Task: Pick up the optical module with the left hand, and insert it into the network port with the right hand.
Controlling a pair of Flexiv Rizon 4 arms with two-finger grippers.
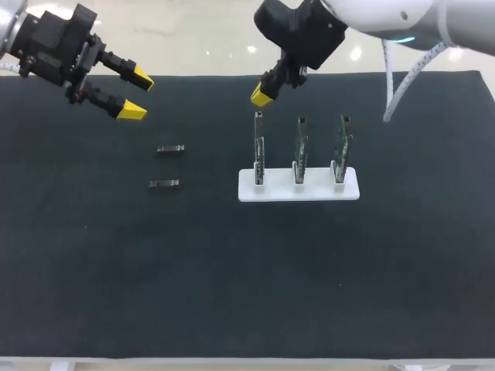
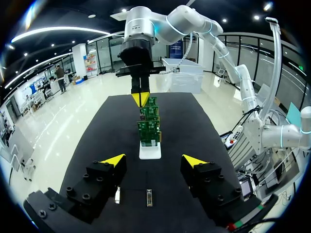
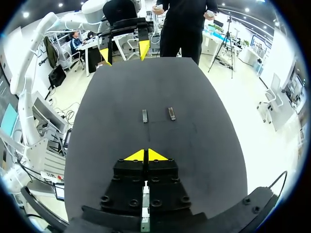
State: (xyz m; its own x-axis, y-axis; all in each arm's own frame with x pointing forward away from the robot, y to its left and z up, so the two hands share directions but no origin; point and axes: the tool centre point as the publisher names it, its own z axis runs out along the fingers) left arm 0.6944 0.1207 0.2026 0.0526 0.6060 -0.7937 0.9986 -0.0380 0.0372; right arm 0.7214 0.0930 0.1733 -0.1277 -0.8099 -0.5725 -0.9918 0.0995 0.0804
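Observation:
Two small grey optical modules lie on the black mat, one (image 1: 170,150) farther back and one (image 1: 163,184) nearer the front. My left gripper (image 1: 137,93) hangs open above the mat's back left, apart from both. In the left wrist view the modules (image 2: 118,194) (image 2: 149,197) lie on the mat below its spread fingers (image 2: 114,159). My right gripper (image 1: 261,96) is shut on nothing, just above the top of the leftmost green board (image 1: 259,147). From the right wrist, its tips (image 3: 146,155) are pressed together, with the modules (image 3: 145,116) (image 3: 171,113) and the left gripper (image 3: 124,51) ahead.
A white stand (image 1: 298,192) right of the mat's middle holds three upright green boards in a row, also seen ahead of the left gripper (image 2: 148,127). A white cable (image 1: 398,85) hangs from my right arm at the back right.

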